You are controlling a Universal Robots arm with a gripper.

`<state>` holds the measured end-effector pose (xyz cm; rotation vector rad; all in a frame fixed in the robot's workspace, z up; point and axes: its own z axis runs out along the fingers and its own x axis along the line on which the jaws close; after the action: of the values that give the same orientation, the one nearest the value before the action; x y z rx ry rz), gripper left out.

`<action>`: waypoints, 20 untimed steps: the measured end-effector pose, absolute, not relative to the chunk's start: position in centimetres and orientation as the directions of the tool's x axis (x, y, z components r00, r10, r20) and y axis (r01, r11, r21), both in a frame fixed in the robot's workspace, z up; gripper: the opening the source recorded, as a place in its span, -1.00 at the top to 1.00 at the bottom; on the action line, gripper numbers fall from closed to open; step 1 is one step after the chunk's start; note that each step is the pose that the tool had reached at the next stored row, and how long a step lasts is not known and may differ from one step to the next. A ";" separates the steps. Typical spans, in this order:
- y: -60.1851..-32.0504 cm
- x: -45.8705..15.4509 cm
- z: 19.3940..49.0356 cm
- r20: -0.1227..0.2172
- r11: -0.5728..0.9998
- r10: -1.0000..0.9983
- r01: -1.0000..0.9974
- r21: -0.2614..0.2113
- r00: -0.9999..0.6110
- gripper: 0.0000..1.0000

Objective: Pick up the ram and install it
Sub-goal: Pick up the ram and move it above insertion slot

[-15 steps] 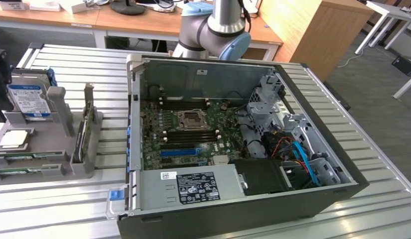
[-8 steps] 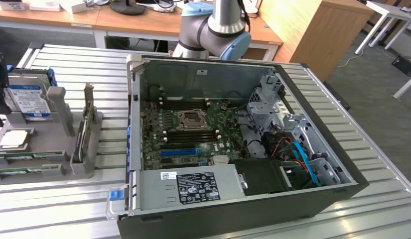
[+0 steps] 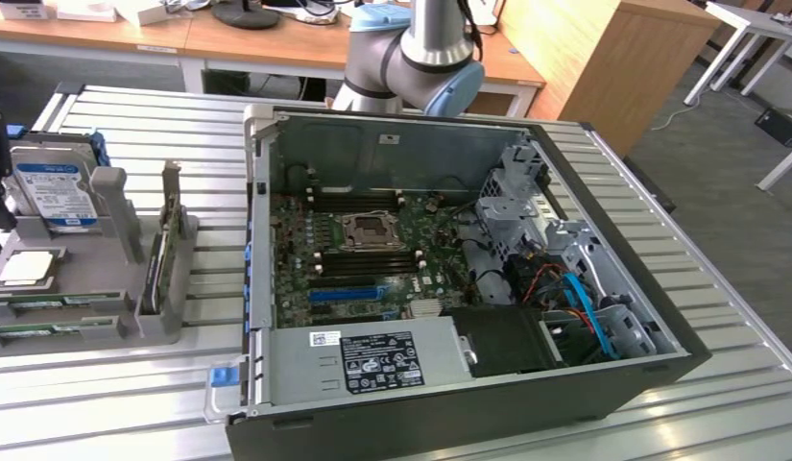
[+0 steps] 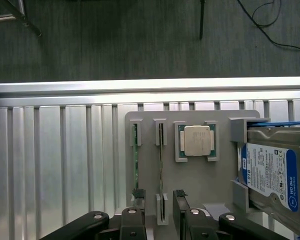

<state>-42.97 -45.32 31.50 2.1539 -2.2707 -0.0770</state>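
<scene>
Item: the ram (image 4: 161, 160); a thin green stick standing on its long edge in a slot of the grey holder (image 4: 220, 175), the slot next to the processor (image 4: 197, 141); a second stick (image 4: 135, 155) stands in the neighbouring slot nearer the holder's edge, and a hard drive (image 4: 270, 170) fills the opposite end.

Location: the holder sits close to one edge of the slatted worktop (image 4: 65, 160); the open computer case (image 3: 331, 144), with its motherboard (image 3: 306, 259), lies apart on the same worktop, toward the exterior view's right.

Gripper (image 4: 158, 196): released, jaws spread wide, one fingertip (image 4: 138, 194) on each side of the ram's line, gripping nothing; whether it touches the stick cannot be told.

Handling, by judgement: light, stiff and brittle; likely to crack if twisted; the chips and contact edge are best left untouched; take it across the two flat faces near mid-length and keep it upright.
</scene>
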 end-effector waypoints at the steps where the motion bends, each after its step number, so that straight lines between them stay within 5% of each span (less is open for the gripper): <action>1: -45.4 -43.0 31.5 -0.026 0.052 -0.998 -0.998 0.043 -0.053 0.29; 20: -45.4 -43.0 29.7 -0.027 0.052 -0.998 -0.998 0.043 -0.053 0.29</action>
<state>-42.97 -45.44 29.67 2.1541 -2.2710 -0.0778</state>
